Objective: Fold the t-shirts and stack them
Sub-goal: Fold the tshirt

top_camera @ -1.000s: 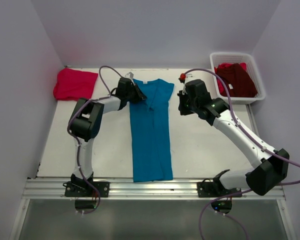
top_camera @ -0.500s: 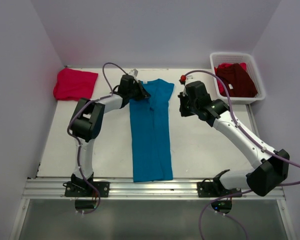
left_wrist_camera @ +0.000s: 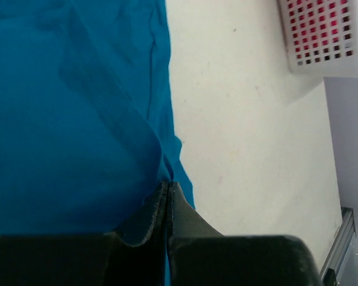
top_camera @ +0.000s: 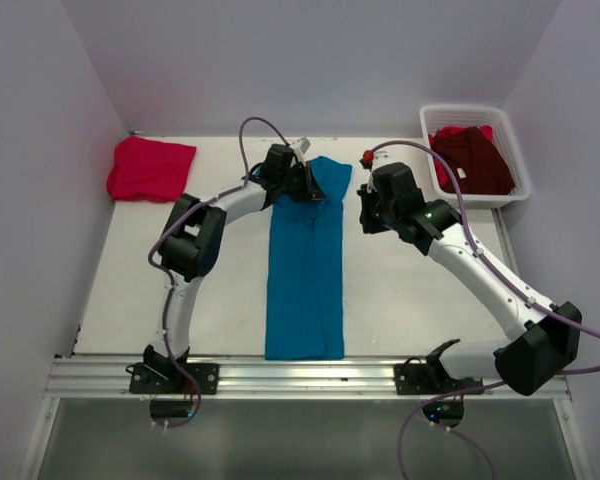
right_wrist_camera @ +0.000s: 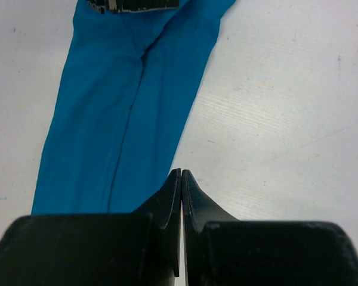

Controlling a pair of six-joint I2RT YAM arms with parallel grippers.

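Observation:
The teal-blue t-shirt [top_camera: 303, 270] lies as a long narrow strip down the middle of the table, also seen in the right wrist view [right_wrist_camera: 128, 113]. My left gripper [top_camera: 308, 186] is at its far end, shut on a pinched fold of the teal cloth [left_wrist_camera: 77, 119], with the tips [left_wrist_camera: 168, 186] at the shirt's right edge. Just right of the shirt's upper edge, my right gripper [top_camera: 364, 216] is shut and empty, its tips [right_wrist_camera: 181, 174] over bare table. A pinkish-red t-shirt [top_camera: 150, 168] lies folded at the far left. A dark maroon t-shirt [top_camera: 475, 160] sits in the basket.
The white mesh basket [top_camera: 515, 150] stands at the far right corner, and its corner shows in the left wrist view [left_wrist_camera: 325, 36]. White walls enclose the table on three sides. A metal rail [top_camera: 300, 378] with both arm bases runs along the near edge.
My left gripper closed on a pinch of the shirt's upper part and dragged it a little to the right; the shirt now looks narrower. The right arm barely moved.

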